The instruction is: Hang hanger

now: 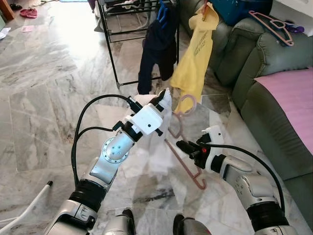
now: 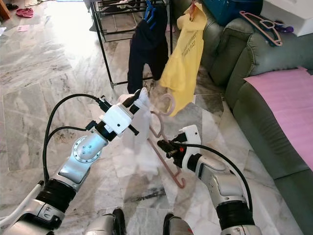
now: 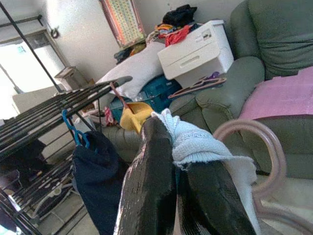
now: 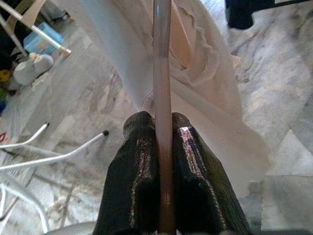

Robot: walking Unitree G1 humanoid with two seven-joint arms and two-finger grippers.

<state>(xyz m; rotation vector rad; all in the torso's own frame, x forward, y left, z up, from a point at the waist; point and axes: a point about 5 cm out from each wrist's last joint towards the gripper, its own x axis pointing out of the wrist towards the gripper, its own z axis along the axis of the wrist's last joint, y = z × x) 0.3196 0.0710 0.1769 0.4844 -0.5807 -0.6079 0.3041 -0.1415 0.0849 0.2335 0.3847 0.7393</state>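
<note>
Pink hanger (image 1: 185, 147) bar is pinched by the right gripper (image 1: 182, 145) while the left gripper (image 1: 159, 100) clamps the white cloth (image 1: 155, 147) by its top edge, steadying both for the rack (image 1: 115, 58).

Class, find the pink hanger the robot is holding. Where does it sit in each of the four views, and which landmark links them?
Left eye view: hanger at centre, slanting down between the arms.
Right eye view: centre, same slant.
Left wrist view: its hook curls beside the left end effector.
Right wrist view: its bar runs through the right end effector.
Shared landmark: white cloth around it.
</note>
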